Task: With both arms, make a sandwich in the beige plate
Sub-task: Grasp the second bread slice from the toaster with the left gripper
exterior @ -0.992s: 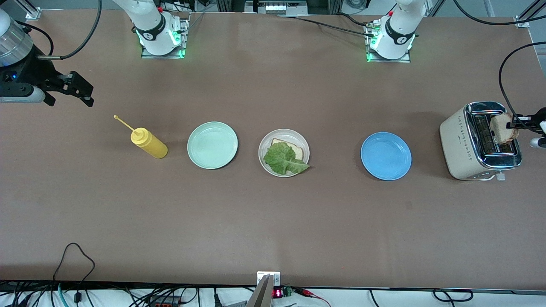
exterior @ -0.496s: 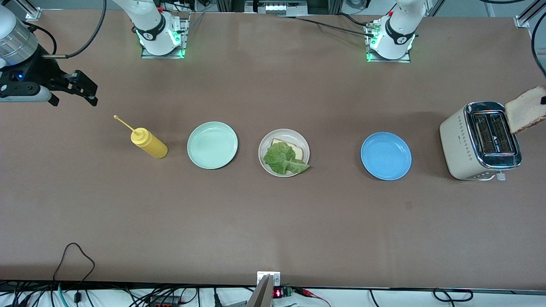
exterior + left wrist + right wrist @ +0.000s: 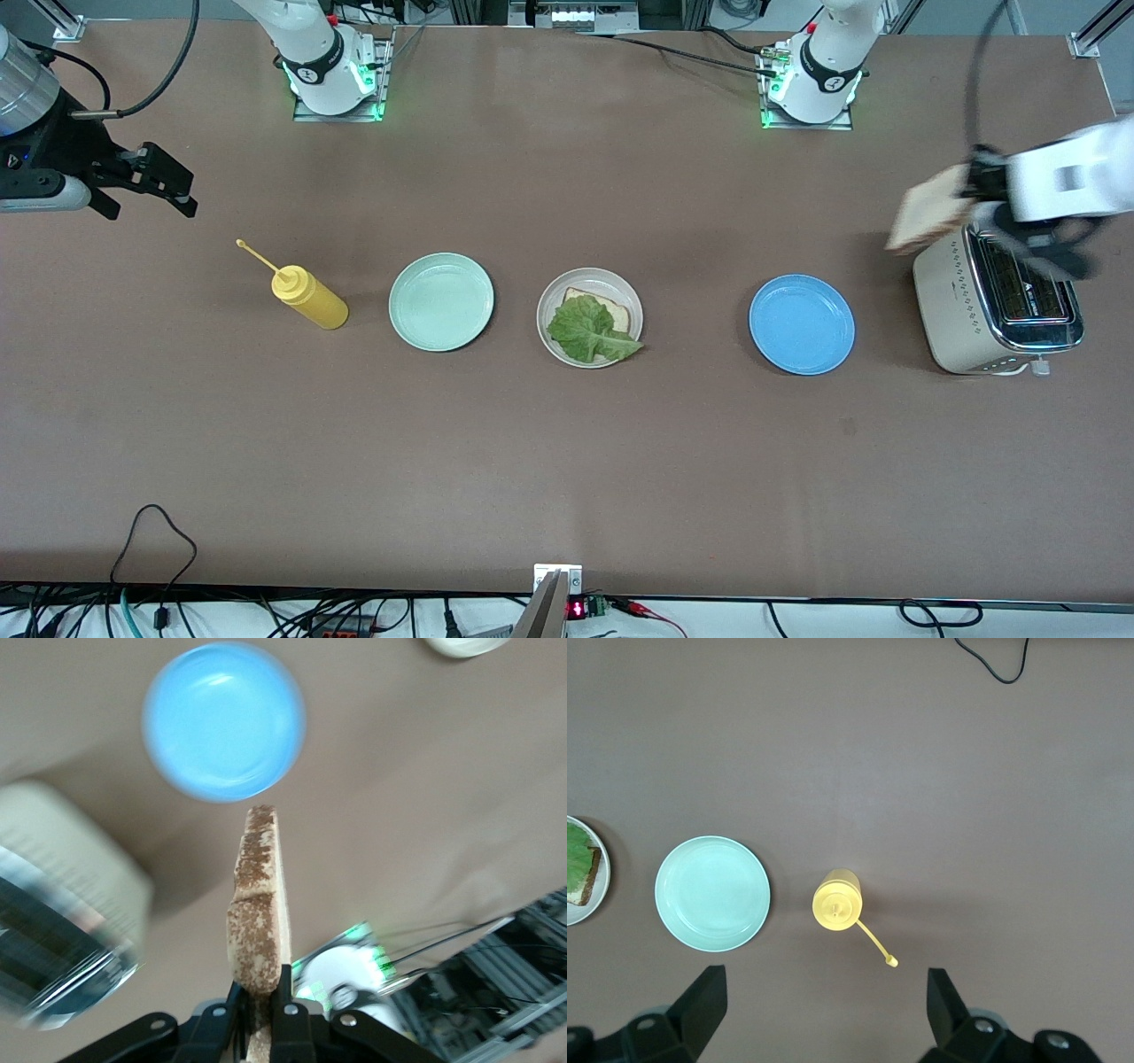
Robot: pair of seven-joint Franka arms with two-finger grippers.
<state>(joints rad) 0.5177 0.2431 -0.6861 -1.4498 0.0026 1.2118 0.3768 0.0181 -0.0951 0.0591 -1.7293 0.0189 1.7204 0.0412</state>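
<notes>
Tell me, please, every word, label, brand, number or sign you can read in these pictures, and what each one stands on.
None can be read as text.
Toaster: a small mark on its top, and small marks on its side, too small to read.
Arm bases: a round emblem on each black band, unreadable.
Small display at the table edge nearest the front camera: red glowing digits, too small to read.
Yellow bottle, plates and bread slice: no lettering.

Bright even light, left arm [image 3: 1054, 182] motion-blurred

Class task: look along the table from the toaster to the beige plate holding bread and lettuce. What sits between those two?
In the front view, only the blue plate sits between the toaster and the beige plate; it holds nothing.
</notes>
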